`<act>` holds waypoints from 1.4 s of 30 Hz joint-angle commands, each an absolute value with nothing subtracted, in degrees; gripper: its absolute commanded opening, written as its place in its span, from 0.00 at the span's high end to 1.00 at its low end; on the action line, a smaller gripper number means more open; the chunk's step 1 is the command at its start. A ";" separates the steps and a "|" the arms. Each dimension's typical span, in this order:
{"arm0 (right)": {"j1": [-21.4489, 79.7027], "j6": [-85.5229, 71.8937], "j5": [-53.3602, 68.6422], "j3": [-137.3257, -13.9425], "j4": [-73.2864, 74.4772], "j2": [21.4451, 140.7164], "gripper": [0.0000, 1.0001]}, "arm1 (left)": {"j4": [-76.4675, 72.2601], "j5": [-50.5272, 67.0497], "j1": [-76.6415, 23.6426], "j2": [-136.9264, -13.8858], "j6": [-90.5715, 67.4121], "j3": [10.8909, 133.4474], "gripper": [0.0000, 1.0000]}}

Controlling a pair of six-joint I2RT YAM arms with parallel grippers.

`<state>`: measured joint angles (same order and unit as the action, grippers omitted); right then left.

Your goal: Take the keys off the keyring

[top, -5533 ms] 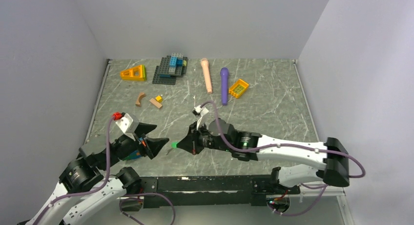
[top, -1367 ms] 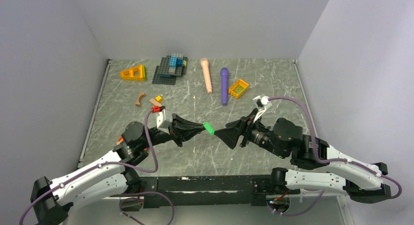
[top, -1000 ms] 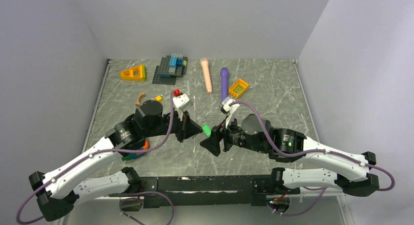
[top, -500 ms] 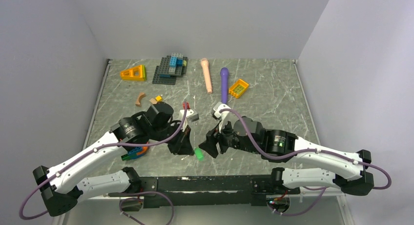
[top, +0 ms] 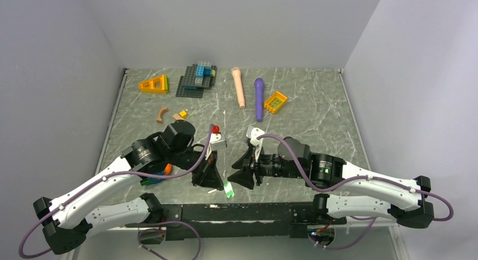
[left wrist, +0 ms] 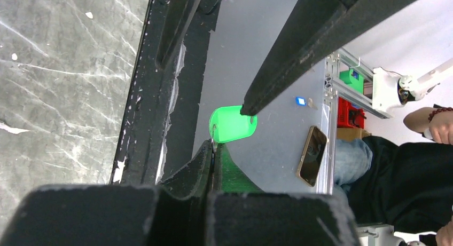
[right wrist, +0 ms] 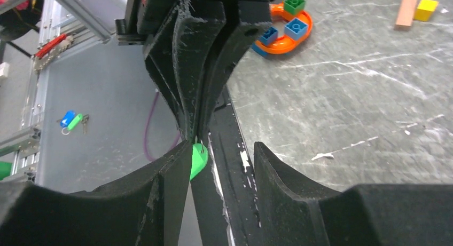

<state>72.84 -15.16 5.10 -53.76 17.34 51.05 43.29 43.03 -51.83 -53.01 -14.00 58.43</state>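
The left gripper (top: pixel 215 184) is clamped on the green-tagged keyring (top: pixel 228 189) over the marble table's (top: pixel 315 108) near edge. The right gripper (top: pixel 232 174) gapes just beside it (its fingers half hide the tag). Toy blocks (top: pixel 197 78) lie far back, under grey walls.

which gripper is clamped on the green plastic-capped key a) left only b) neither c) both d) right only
a: in the left wrist view the left gripper has its fingers pressed together at the edge of the green plastic-capped key, while the right gripper stands open, with just one finger against the green cap.
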 commanded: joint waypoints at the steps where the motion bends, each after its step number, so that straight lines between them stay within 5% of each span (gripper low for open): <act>1: 72.98 -14.65 9.95 -54.72 12.73 53.25 0.50 | 40.81 47.04 -52.02 -52.69 -11.27 57.93 1.00; 8: 72.90 -15.50 10.52 -53.99 10.62 56.63 0.50 | 40.57 45.63 -51.99 -51.16 -10.98 57.92 1.00; 17: 72.95 -16.60 12.54 -53.09 9.10 58.51 0.68 | 40.59 46.63 -51.95 -50.17 -9.86 58.11 1.00; 29: 72.95 -17.45 16.51 -52.47 8.66 58.19 0.71 | 44.01 44.13 -51.96 -50.42 -4.46 60.44 1.00; 37: 72.12 -18.09 18.01 -52.47 7.32 58.85 1.00 | 42.08 40.16 -51.95 -50.44 -2.18 61.64 1.00; 42: 71.55 -17.83 17.18 -52.81 5.67 58.53 1.00 | 39.67 41.19 -51.99 -51.46 -1.60 63.02 1.00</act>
<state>71.64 -17.58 16.62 -52.73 9.76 58.70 45.69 41.08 -51.86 -50.81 -3.62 59.02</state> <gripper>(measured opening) 0.011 0.022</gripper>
